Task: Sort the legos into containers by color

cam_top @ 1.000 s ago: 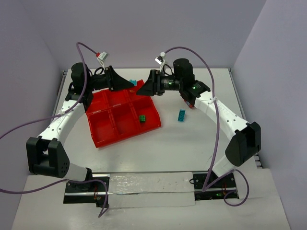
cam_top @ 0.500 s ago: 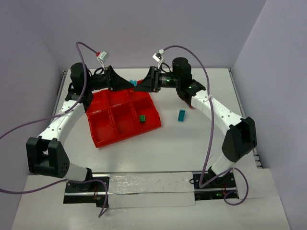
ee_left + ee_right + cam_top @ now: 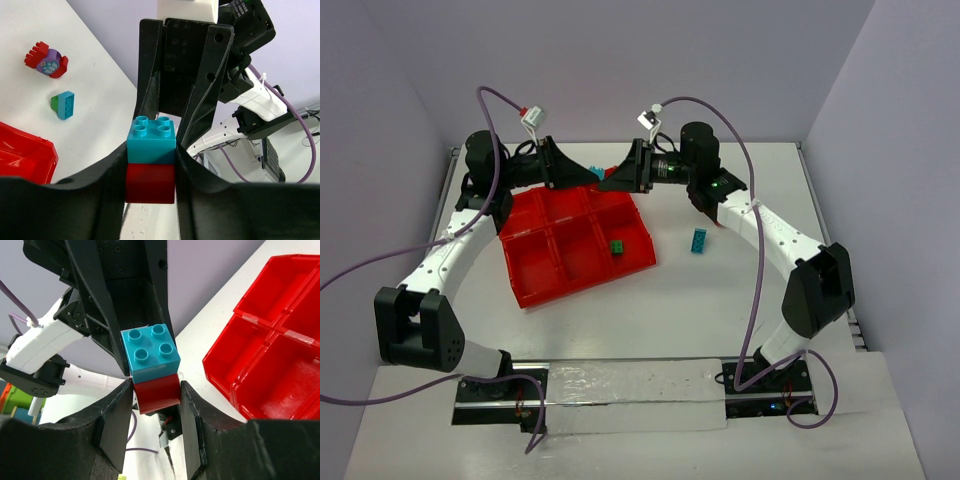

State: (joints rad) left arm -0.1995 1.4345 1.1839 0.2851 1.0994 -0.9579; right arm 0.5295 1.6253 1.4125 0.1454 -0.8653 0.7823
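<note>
A small stack, a teal-blue brick (image 3: 151, 141) on a red brick (image 3: 150, 182), hangs in the air over the far edge of the red tray (image 3: 542, 292). My left gripper (image 3: 150, 160) is shut on the stack's sides. My right gripper (image 3: 156, 390) faces it and is shut on the red brick (image 3: 159, 392), with the teal brick (image 3: 150, 352) just above its fingertips. In the top view both grippers, left (image 3: 590, 174) and right (image 3: 614, 179), meet tip to tip. A green brick (image 3: 618, 247) lies in the tray's near right compartment.
A teal-and-green brick pair (image 3: 699, 240) lies on the table right of the tray, also in the left wrist view (image 3: 63, 104). A red-and-purple piece (image 3: 47, 60) lies beyond it, under my right arm. The tray also shows in the right wrist view (image 3: 280, 355).
My right gripper has moved a little left and closed up against my left gripper at the stack. The left arm and the loose bricks have not moved.
</note>
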